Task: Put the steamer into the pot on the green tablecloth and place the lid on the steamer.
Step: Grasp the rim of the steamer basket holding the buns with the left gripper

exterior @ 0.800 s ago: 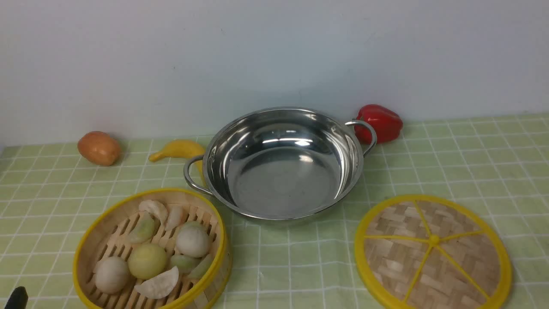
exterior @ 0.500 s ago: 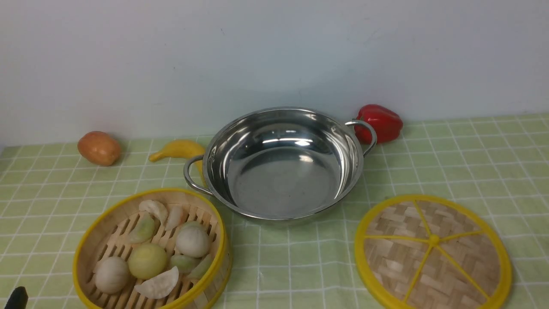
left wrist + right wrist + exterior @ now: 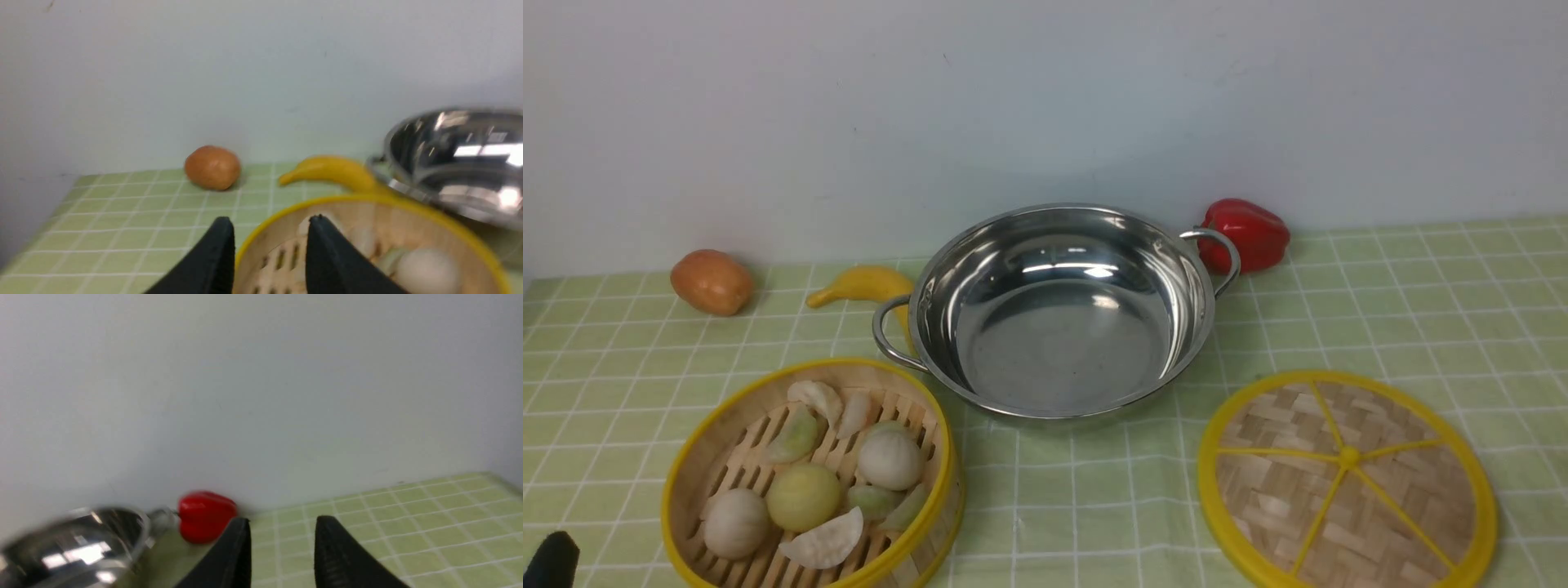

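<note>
The green tablecloth (image 3: 1380, 310) runs back to the wall. At its centre stands the pot (image 3: 1058, 245), empty. The lid (image 3: 1347, 482) lies flat at front right. The steamer (image 3: 737, 412), filled with dumplings and buns, sits at front left, just beside the pot's near handle. A red bell pepper (image 3: 1245, 233), a banana (image 3: 862, 284) and a potato (image 3: 711, 282) lie along the wall. The left gripper (image 3: 270, 220) is parted, with the steamer's rim showing between its fingers - it does not touch it. The right gripper (image 3: 282, 520) is also parted and holds nothing.
</note>
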